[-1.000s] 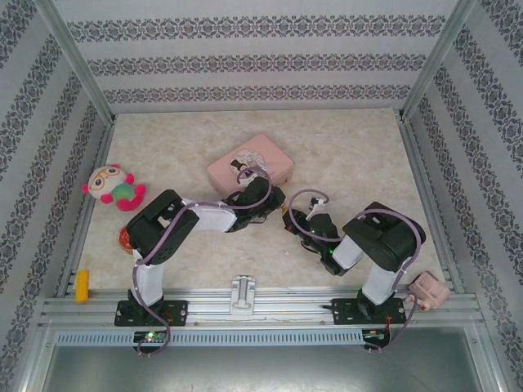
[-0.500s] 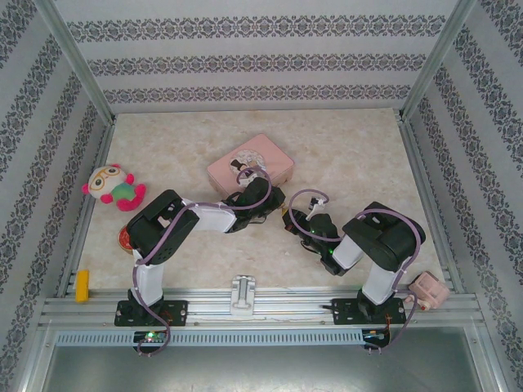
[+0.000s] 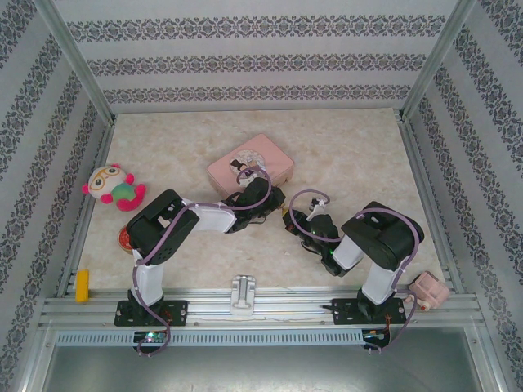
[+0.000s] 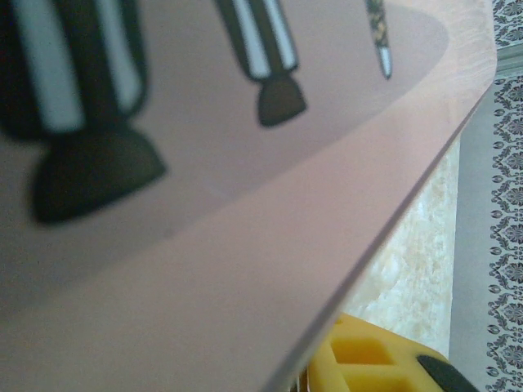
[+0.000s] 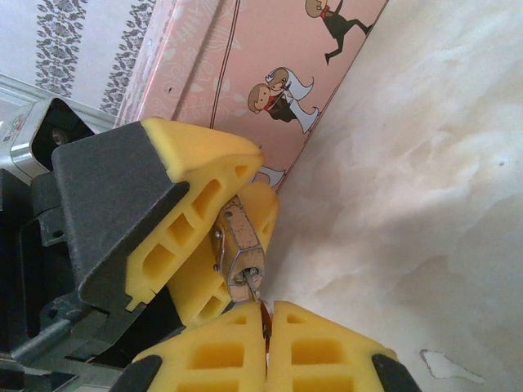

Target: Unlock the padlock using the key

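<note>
The pale marbled worktop [image 3: 351,155] sits inside patterned walls. The left arm [image 3: 163,229] and right arm [image 3: 384,237] both reach in toward its middle, where their hands meet just in front of the tin [image 3: 249,169].

The tin is a pink rectangle lying flat, and its near long side is just beside the two hands. The right wrist view shows small cartoon figures printed on that side, among them a bride and groom. Any lettering is too small to read. The left wrist view looks across the lid from very close, where blurred striped cartoon legs and dark shoes are printed.

A plush toy [image 3: 113,188] in pink, green and white lies near the left wall, well apart from the tin. A small pink object [image 3: 429,290] sits at the near right corner, and a yellow block [image 3: 82,286] rests on the near left rail.

The left hand [image 5: 245,200] is clamped on the padlock [image 5: 239,249], which sits between its yellow pads. The brass body is tilted, with its keyhole end pointing down toward the right hand [image 5: 266,320].

The right hand's pads are pressed together. They pinch the key [image 5: 261,307], a thin dark sliver whose tip is right at the padlock's keyhole end.
</note>
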Controlling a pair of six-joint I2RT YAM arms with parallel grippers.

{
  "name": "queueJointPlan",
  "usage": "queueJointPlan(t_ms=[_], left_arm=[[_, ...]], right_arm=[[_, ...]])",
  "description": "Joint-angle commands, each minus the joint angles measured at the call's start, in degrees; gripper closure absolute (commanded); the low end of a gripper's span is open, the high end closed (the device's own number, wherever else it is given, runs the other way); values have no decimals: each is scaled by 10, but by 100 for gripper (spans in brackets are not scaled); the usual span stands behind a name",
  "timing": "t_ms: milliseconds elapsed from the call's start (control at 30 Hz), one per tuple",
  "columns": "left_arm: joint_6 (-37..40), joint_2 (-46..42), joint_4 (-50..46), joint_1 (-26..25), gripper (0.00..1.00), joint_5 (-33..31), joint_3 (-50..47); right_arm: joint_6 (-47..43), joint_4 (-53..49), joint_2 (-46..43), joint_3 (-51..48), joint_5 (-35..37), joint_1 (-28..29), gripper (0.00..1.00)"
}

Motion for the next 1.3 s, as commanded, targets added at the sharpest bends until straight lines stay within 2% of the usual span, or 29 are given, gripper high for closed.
queueJointPlan(t_ms=[0, 333, 1267], left_arm=[[-42, 12, 38, -14, 80, 51, 0], [-40, 11, 43, -14, 80, 54, -3], [-33, 9, 56, -14, 80, 56, -11]], right_arm=[[2, 25, 5, -12, -43, 0, 100], [-13, 25, 7, -2, -98, -22, 100], [-14, 25, 21, 6, -132, -39, 100]])
